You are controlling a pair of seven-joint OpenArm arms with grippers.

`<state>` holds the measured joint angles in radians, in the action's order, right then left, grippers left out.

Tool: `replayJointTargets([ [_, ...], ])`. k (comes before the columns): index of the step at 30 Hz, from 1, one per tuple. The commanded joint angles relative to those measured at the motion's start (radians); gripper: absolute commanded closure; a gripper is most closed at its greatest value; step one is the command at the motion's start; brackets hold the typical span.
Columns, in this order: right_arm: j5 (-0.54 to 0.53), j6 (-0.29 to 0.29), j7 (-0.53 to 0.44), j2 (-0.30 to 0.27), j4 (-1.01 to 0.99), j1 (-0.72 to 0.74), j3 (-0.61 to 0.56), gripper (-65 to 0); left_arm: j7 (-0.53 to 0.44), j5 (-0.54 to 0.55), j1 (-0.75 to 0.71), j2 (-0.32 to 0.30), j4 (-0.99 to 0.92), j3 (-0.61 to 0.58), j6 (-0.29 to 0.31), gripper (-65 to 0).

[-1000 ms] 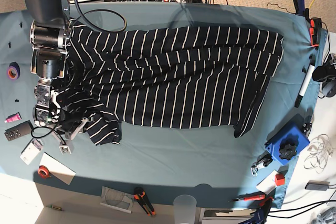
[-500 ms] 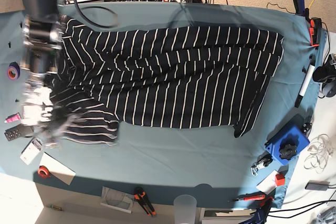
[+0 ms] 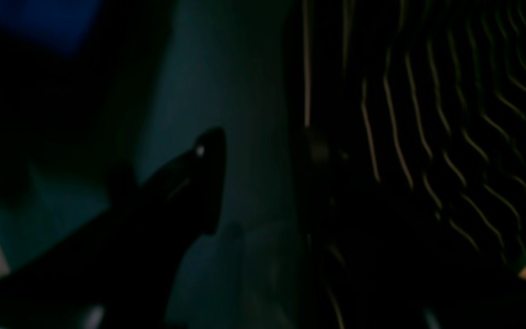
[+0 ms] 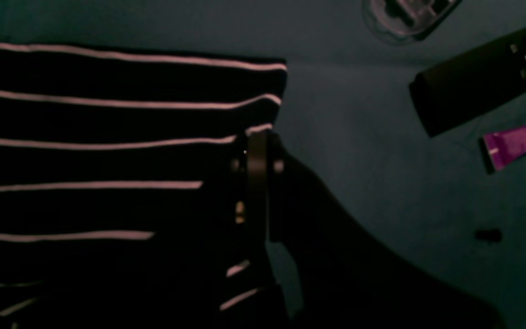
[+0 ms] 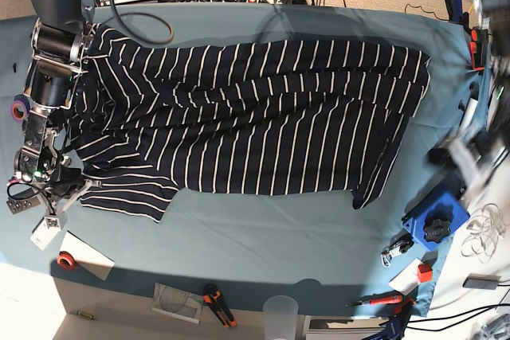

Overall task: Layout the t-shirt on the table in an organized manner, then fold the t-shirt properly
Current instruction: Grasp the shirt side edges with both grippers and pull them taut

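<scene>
left gripper [image 5: 466,166] motion-blurred; t-shirt [image 5: 255,113] sleeve edge pinched.

navy white-striped t-shirt [image 5: 263,117], teal table [image 5: 279,228]

Teal table [image 5: 263,236] under striped t-shirt [image 5: 263,117]

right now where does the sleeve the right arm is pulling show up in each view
base: the sleeve lies at lower left, its end held up off the teal table by the right tool.
right wrist: it fills the left half, the tool shut on its edge.
left wrist: not in it; only striped cloth of the shirt, at right.
shared landmark: the white stripes on dark cloth.
</scene>
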<state>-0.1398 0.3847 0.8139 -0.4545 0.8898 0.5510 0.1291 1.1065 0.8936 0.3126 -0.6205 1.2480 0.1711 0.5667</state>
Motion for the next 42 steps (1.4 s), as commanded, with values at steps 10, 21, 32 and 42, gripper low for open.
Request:
replayJointTargets([
  [10,-0.002,-0.003,-0.001,-0.022,0.018,0.025,0.006,0.0,-0.18,-0.355,0.156,0.143,0.015,-0.226,-0.13,-26.0],
  [21,-0.001,-0.003,0.013,-0.022,0.018,0.026,0.006,0.0,-0.257,-0.653,0.15,0.291,0.013,-0.24,-0.237,-26.1],
  [32,-0.002,-0.003,0.013,-0.022,0.018,0.026,0.006,0.0,-0.329,-0.674,0.13,0.294,-0.029,-0.241,-0.238,-26.0],
  [42,-0.001,-0.003,0.018,-0.022,0.018,0.025,0.006,0.0,-0.377,-0.798,0.13,0.296,-0.104,-0.241,-0.373,-24.5],
])
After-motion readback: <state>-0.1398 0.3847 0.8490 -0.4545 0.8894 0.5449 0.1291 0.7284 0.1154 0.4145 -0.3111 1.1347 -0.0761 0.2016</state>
